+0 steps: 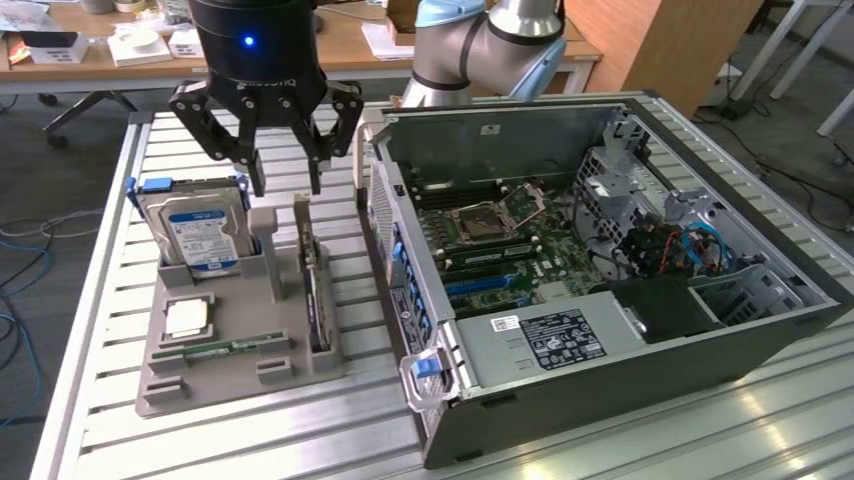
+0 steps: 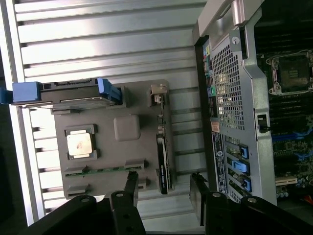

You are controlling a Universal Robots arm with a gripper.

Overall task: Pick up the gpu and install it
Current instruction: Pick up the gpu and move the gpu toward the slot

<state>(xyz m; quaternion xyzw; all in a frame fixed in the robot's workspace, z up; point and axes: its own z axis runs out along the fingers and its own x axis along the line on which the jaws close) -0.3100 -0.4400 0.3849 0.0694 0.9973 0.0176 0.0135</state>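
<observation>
The gpu [image 1: 311, 272] is a thin black card with a silvery end bracket. It stands on edge in a slot of the grey holder tray [image 1: 240, 385], on the side nearest the computer case. My gripper [image 1: 287, 185] hangs open well above the card, touching nothing. In the wrist view the gpu [image 2: 164, 161] lies straight ahead of my gripper [image 2: 164, 193], in line with the gap between the two black fingers [image 2: 131, 188]. The open computer case [image 1: 601, 260] lies on its side to the exterior view's right, with its motherboard [image 1: 494, 240] exposed.
On the same tray stand a silver hard drive [image 1: 200, 235] with blue clips, a processor chip [image 1: 187, 318] and a narrow green memory stick [image 1: 220, 348]. The case wall [image 2: 234, 98] rises close beside the tray. All of it rests on a slatted aluminium table [image 1: 200, 440].
</observation>
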